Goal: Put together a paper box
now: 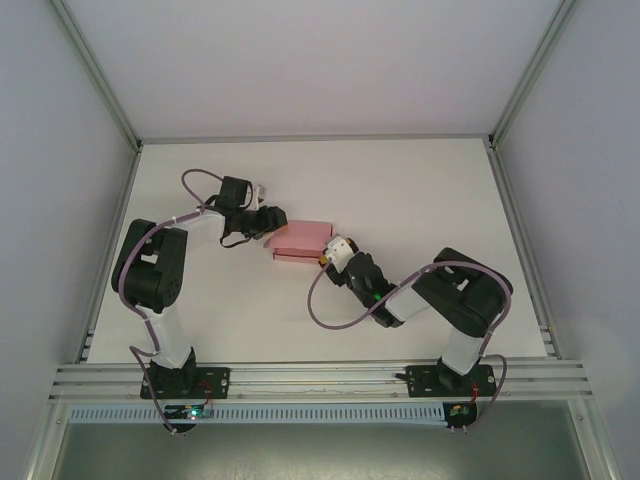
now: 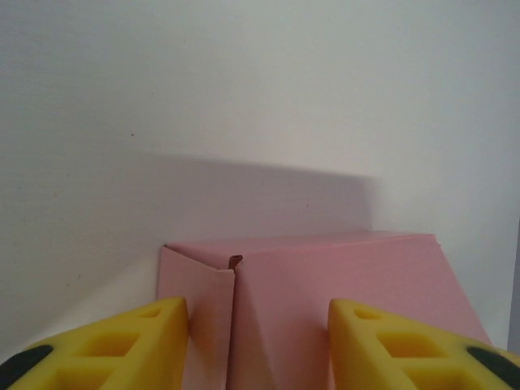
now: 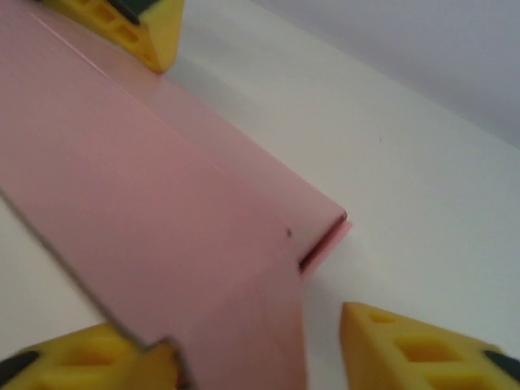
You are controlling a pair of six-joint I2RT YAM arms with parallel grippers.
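Note:
The pink paper box (image 1: 301, 240) lies low and folded near the middle of the table. My left gripper (image 1: 270, 222) is at its left end. In the left wrist view the box's end face (image 2: 325, 284), with a side flap (image 2: 199, 301) folded in, fills the gap between the yellow fingers (image 2: 122, 341); my left gripper (image 2: 258, 345) stands parted in front of that face. My right gripper (image 1: 328, 254) is at the box's right end. In the right wrist view a pink panel (image 3: 162, 211) runs over the left fingertip (image 3: 81, 357), while the right fingertip (image 3: 422, 349) stands off it; my right gripper (image 3: 256, 357) is open.
The white table (image 1: 420, 190) has grey enclosure walls with aluminium rails on its left, right and far sides. Both arm bases sit on the rail (image 1: 320, 380) at the near edge. Cables loop off each arm.

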